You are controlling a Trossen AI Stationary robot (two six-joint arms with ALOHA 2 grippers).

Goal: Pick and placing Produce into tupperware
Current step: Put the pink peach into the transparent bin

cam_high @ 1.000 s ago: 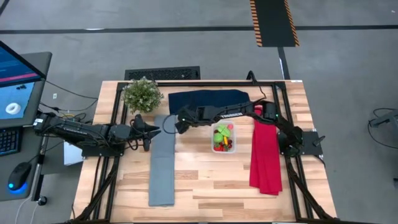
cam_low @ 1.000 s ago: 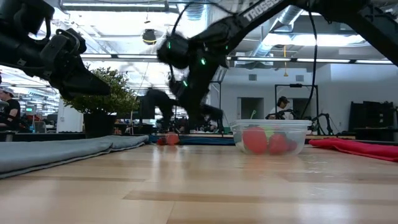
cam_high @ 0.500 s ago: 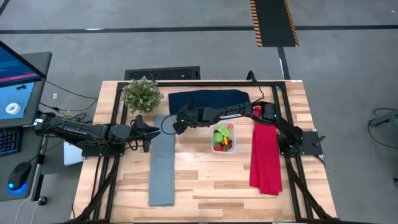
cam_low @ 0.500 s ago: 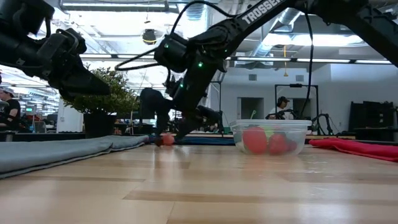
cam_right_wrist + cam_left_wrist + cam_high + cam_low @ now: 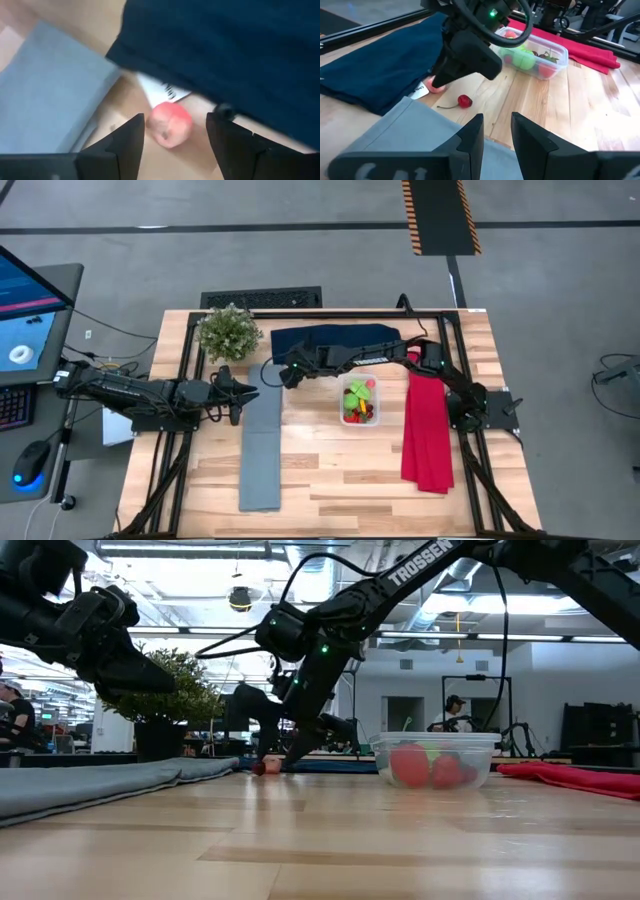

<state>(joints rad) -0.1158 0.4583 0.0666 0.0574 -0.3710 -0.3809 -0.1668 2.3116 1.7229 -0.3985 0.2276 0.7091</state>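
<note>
Bench (image 5: 330, 470): pale wood planks, smooth, satin sheen in low view. Tupperware (image 5: 435, 760): clear glossy plastic. Grey cloth (image 5: 260, 450), navy cloth (image 5: 380, 65), red cloth (image 5: 425, 435): matt woven fabric, soft folds. Peach-coloured toy fruit (image 5: 171, 124): smooth, slightly glossy plastic. Right end effector (image 5: 172, 137) fingers: dark matt plastic.

A large robotics lab or workshop: grey concrete floor (image 5: 300, 250), hazard-striped floor mat (image 5: 438, 215) at 12 o'clock, monitor (image 5: 25, 305) at 9 o'clock, probably more workstations behind.
</note>
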